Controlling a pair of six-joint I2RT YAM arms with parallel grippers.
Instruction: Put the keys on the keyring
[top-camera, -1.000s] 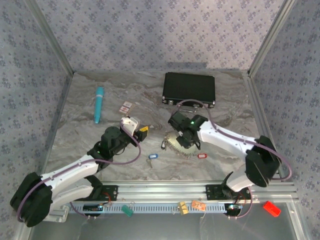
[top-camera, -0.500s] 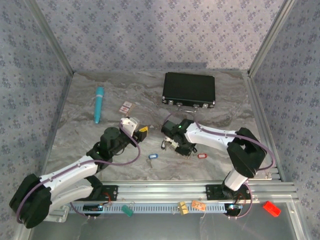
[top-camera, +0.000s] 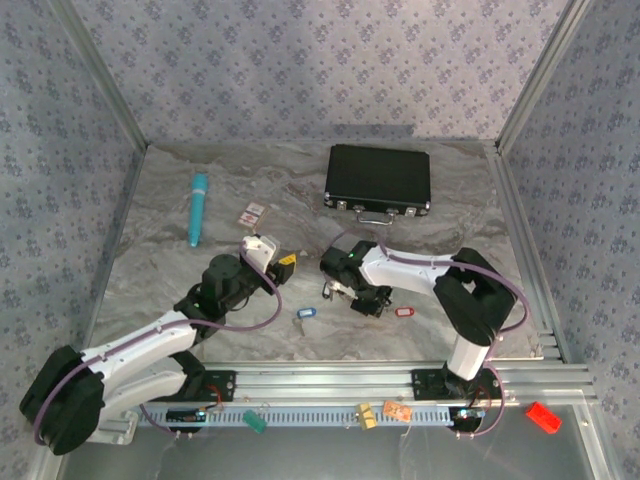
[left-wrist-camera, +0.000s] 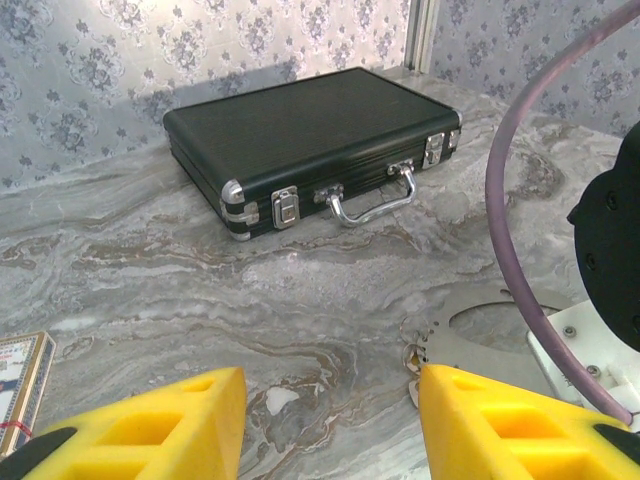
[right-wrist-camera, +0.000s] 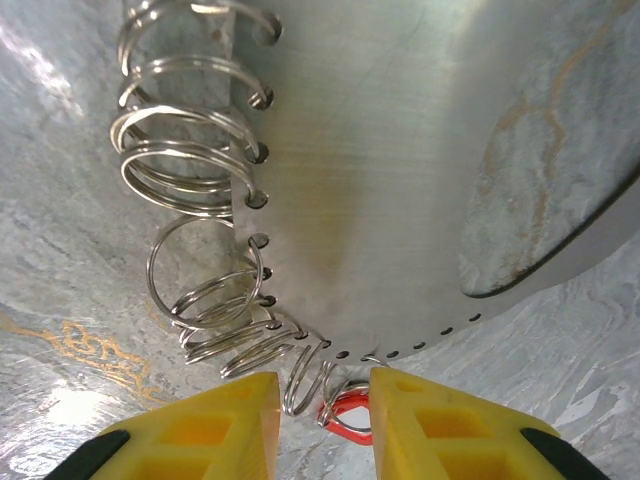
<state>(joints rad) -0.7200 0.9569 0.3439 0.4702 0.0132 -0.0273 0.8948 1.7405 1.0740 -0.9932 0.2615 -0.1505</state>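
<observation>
Since a second earlier, my right arm had folded its elbow inward and lowered my right claw (right-wrist-camera: 325, 400) toward the grey marble-patterned table (top-camera: 160, 270); my left arm had stayed put.

My right claw pointed down at the rim of the keyring (right-wrist-camera: 400, 150), a flat silvery metal disc with small holes along its edge and wire split rings (right-wrist-camera: 185, 150) hooked through them. Its two yellow fingers stood a narrow gap apart, with one split ring and a small red loop (right-wrist-camera: 345, 418) between them. I could not tell whether they pinched either one.

Seen from overhead, the keyring lay near the table's middle, mostly under that claw. A blue-headed key (top-camera: 304, 314) lay at 8 o'clock from the claw and a red-headed key (top-camera: 404, 311) at 4 o'clock.

My left claw (left-wrist-camera: 330, 400) hung released at 9 o'clock from the keyring, its yellow fingers wide apart with nothing between them.

A black rectangular case with a metal handle (top-camera: 378, 180) lay shut at 12 o'clock. A pink-and-white card (top-camera: 252, 214) lay at 10 o'clock, with a teal tube (top-camera: 197, 208) farther out.
</observation>
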